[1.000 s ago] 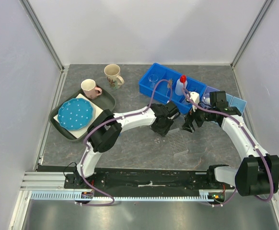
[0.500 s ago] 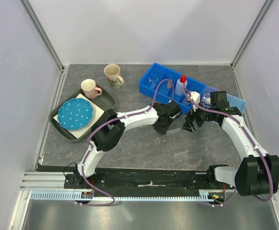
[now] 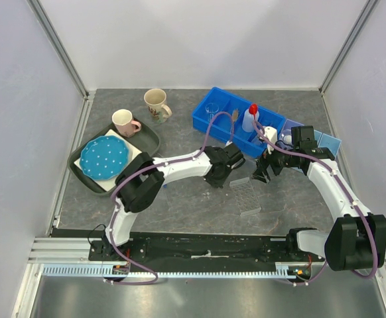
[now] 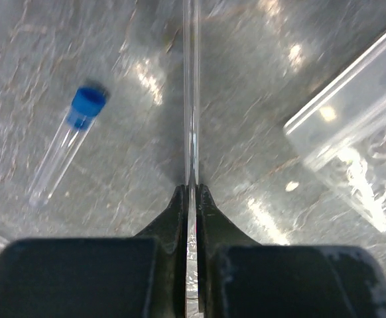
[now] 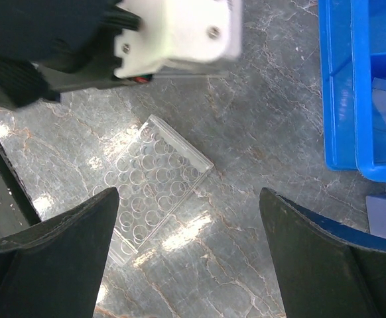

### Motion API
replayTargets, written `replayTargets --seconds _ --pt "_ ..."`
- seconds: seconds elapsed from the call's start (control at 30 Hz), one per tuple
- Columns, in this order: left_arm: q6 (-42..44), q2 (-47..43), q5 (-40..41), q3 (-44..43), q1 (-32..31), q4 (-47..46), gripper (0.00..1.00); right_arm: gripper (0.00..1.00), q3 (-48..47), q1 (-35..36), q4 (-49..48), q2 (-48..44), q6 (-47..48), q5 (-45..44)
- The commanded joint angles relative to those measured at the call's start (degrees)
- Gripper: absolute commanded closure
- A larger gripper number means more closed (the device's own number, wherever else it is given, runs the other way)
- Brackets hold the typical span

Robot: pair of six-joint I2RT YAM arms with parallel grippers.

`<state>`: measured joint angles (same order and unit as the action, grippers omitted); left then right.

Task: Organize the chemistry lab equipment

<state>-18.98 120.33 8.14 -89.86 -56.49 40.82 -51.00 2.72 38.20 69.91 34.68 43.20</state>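
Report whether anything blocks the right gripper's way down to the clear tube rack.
Nothing visible does. The open right gripper points at the clear tube rack. The left gripper, shut on a thin clear rod, sits beside the rack, not over it.

No text, label or number can be read anywhere.

Top camera up high behind the arm bases, looking down over the whole grey table [image 3: 193, 212]. Left wrist camera's right down close to the tabletop, looking down. Right wrist camera rides higher, looking down at a slant. And the clear tube rack [image 3: 246, 195] shows in all three.
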Motion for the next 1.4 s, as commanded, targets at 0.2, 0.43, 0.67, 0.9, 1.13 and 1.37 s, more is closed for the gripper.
replayTargets --seconds 0.2,0.43,0.67,0.9,1.13,1.37 --pt "-7.73 -24.23 1.62 19.87 -0.11 -13.12 0.98 0.05 0.29 -0.26 1.7 0.14 2.14 9.96" --pt "-10.9 -43.76 -3.92 36.06 -0.2 -31.56 0.98 0.06 -5.5 0.26 10.04 1.02 4.96 20.07" --pt "-14.24 -55.73 -6.91 45.74 -0.29 -47.57 0.98 0.07 -15.87 5.62 19.2 5.59 0.14 29.21" --pt "-17.31 -58.02 -7.61 48.47 -0.29 -56.02 0.98 0.08 -13.61 13.17 -14.4 0.85 -36.22 19.41" --pt "-19.25 -56.97 -7.53 48.64 -0.73 -60.15 0.98 0.12 -12.45 16.53 -27.03 2.68 -56.47 16.65" --pt "-20.65 -55.21 -5.16 47.59 -0.82 -61.38 0.98 0.27 -8.33 16.79 -37.04 4.01 -67.89 17.62"
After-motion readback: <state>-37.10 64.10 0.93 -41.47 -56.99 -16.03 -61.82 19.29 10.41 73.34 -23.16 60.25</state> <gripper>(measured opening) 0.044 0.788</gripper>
